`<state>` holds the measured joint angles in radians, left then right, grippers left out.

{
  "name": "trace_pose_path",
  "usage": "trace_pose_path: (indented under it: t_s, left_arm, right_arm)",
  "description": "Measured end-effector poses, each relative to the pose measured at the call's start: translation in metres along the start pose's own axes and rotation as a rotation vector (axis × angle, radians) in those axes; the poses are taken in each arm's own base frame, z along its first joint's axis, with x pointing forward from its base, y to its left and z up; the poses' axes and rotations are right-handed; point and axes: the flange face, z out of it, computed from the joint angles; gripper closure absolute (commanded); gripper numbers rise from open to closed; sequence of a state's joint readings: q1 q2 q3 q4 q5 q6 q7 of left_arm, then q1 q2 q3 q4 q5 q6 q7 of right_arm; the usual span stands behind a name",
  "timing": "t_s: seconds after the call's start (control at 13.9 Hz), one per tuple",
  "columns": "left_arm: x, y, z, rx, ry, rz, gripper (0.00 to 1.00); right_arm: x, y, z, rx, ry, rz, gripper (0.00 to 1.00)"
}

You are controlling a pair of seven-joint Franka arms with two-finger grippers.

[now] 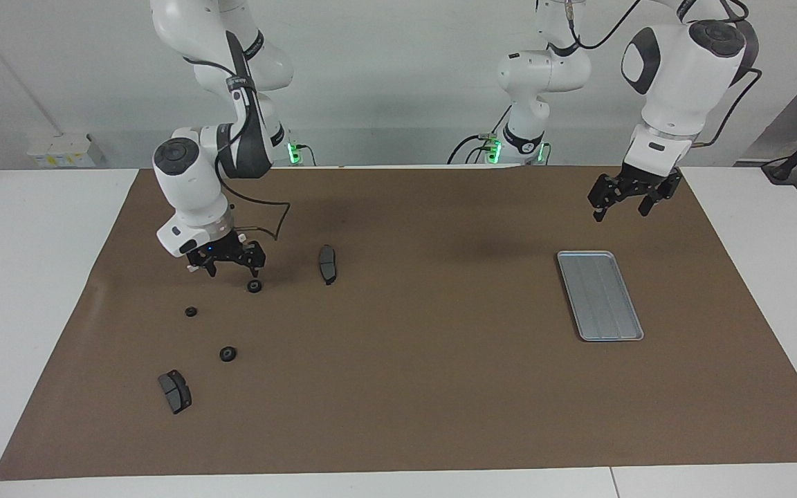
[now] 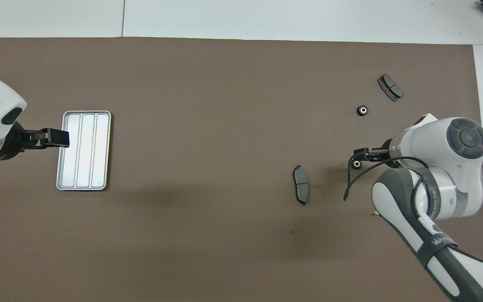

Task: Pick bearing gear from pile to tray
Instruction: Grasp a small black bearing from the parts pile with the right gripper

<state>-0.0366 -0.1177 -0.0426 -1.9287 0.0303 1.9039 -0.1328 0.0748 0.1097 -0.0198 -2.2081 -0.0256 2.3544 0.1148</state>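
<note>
Three small black bearing gears lie on the brown mat at the right arm's end: one (image 1: 254,286) (image 2: 355,164), a second (image 1: 191,312), a third (image 1: 227,354) (image 2: 363,110). My right gripper (image 1: 232,266) (image 2: 357,156) is open and low over the mat, right beside the first gear, with nothing between its fingers. It hides most of the white half-ring bracket (image 1: 192,268). The silver tray (image 1: 599,295) (image 2: 84,151) lies empty at the left arm's end. My left gripper (image 1: 620,206) (image 2: 59,138) hangs open above the tray.
Two dark grey brake pads lie on the mat: one (image 1: 328,263) (image 2: 301,189) toward the middle, level with the first gear, the other (image 1: 174,391) (image 2: 390,87) farthest from the robots. The brown mat (image 1: 405,360) covers the white table.
</note>
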Motion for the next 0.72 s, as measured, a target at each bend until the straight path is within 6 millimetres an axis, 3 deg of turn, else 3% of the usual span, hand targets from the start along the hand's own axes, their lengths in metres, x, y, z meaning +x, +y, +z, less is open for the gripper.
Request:
trace_pose_path:
  t_s: [0.36,0.72]
  left_arm:
    - [0.0,0.0,0.0,0.0,0.0,0.0,0.0]
    - [0.0,0.0,0.0,0.0,-0.001,0.0,0.0]
  right_arm:
    - [-0.007,-0.005,0.028,0.001,-0.009,-0.008,0.04]
    - [-0.012,-0.025,0.036,0.001,-0.025,0.009,0.1]
